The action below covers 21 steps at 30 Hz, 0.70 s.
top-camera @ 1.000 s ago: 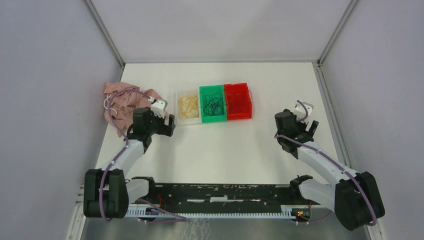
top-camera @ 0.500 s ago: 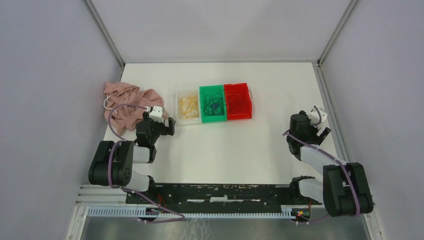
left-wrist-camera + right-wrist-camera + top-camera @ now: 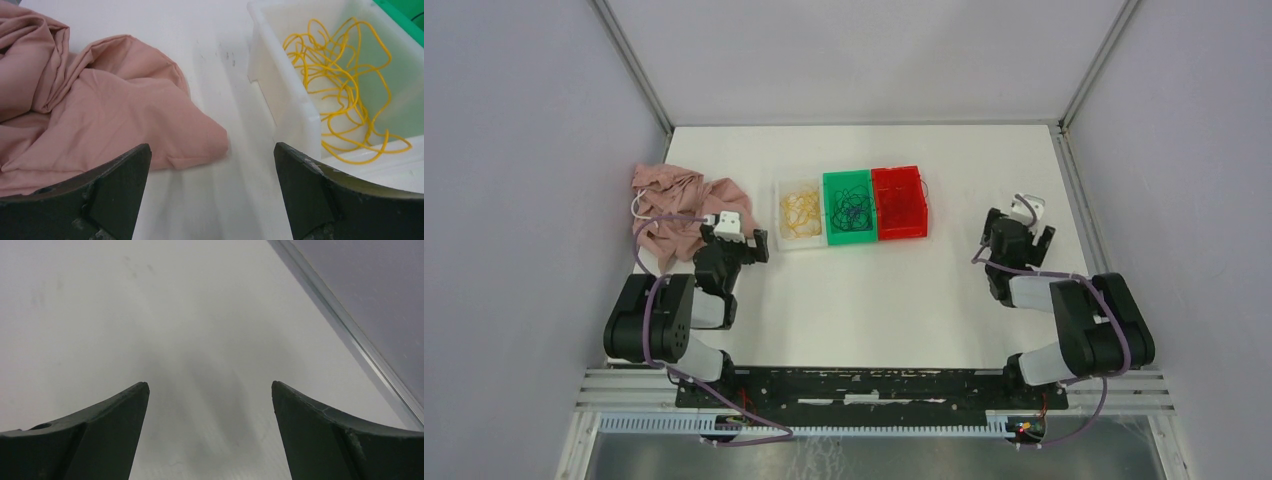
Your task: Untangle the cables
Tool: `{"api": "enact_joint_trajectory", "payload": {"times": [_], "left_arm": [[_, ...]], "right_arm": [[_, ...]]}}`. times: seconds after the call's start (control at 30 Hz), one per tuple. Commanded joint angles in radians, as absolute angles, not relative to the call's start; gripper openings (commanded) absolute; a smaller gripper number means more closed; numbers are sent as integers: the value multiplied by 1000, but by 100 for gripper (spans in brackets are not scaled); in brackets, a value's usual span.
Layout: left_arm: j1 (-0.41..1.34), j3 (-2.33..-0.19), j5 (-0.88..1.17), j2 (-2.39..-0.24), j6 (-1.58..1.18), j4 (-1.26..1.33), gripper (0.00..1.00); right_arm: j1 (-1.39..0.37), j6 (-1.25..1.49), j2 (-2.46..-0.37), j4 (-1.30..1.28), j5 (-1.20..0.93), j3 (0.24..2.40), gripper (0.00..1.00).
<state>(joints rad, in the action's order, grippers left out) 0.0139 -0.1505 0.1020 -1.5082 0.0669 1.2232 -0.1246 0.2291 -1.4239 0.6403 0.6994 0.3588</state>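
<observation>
While both arms sit folded near their bases, we see the left end effector [image 3: 211, 148] spread wide, holding nothing, between the pink cloth [image 3: 100, 110] and the white bin [image 3: 285, 92] that holds the yellow cables [image 3: 345, 90]. Dark cables [image 3: 851, 210] lie in the green bin [image 3: 827, 205]. The right end effector [image 3: 210, 385] gapes, holding nothing, over the tabletop [image 3: 150, 315].

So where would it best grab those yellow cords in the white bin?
Probably one arched loop atop the yellow cords, coming straight down from above: the white bin walls off any sideways approach, and the loops lie loose, not flat.
</observation>
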Motion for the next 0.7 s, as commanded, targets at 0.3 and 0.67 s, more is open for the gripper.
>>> {"api": "enact_joint_trajectory", "payload": {"times": [0.3,0.67], "left_arm": [[10,-232,-28,-1514,-6,1175,99],[9,-234,-29,-1516,-7,1171,99]], "right_arm": [[-160,65,-1469,856,482,342,99],[-130,60,-1511,902,412,345,99]]}}
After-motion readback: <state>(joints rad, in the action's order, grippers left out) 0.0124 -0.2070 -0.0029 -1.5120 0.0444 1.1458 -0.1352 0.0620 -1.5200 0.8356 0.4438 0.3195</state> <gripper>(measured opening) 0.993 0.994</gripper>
